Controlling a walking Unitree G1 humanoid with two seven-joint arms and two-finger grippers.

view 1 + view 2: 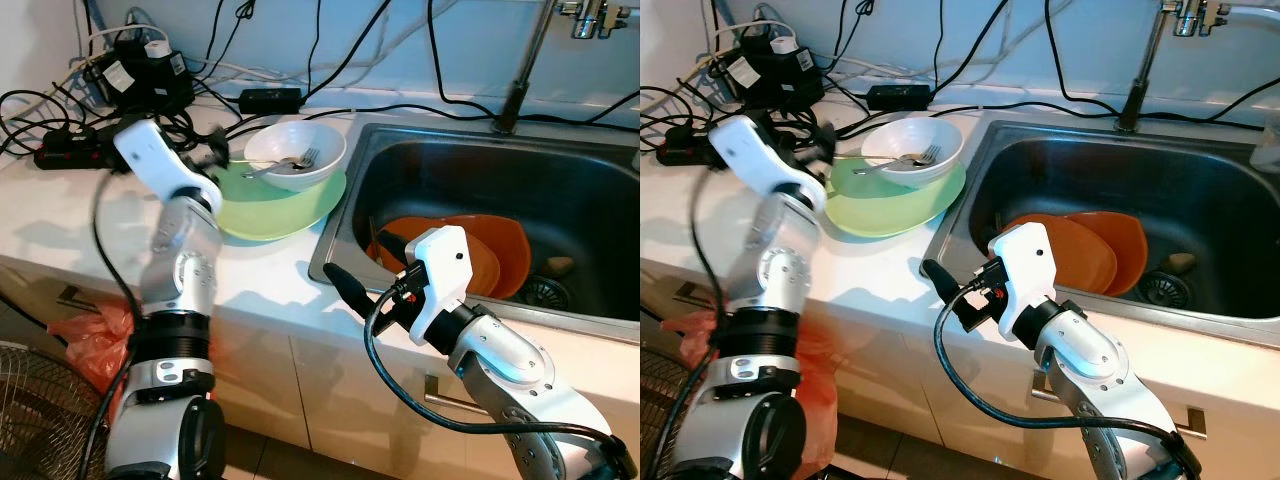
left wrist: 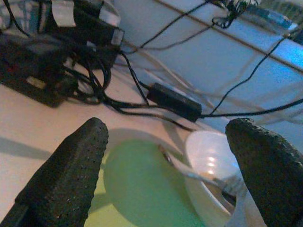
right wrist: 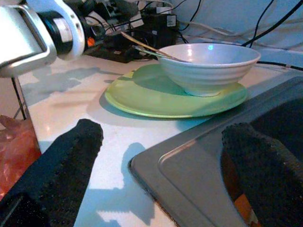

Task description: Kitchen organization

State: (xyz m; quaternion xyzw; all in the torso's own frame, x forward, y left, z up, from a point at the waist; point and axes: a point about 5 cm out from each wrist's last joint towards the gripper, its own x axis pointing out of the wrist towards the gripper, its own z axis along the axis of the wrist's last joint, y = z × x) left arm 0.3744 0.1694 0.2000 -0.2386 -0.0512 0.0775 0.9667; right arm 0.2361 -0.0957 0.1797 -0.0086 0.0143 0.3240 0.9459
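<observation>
A white bowl (image 1: 297, 152) with a fork (image 1: 303, 160) in it stands on a light green plate (image 1: 283, 208) on the white counter, just left of the steel sink (image 1: 470, 160). Two orange plates (image 1: 478, 252) lie in the sink basin. My left gripper (image 1: 216, 148) hovers open at the green plate's left rim; in the left wrist view its wide-apart fingers (image 2: 78, 156) frame the plate (image 2: 142, 189) and bowl (image 2: 208, 161). My right gripper (image 1: 358, 272) is open and empty, low over the sink's front left corner, pointing toward the plate (image 3: 175, 97) and bowl (image 3: 208, 64).
Power strips, adapters and tangled black cables (image 1: 130, 75) crowd the counter's back left. A faucet (image 1: 522, 80) rises behind the sink, and the drain (image 1: 546, 291) is at the basin's right. On the floor to the left are an orange bag (image 1: 88, 338) and a fan (image 1: 30, 400).
</observation>
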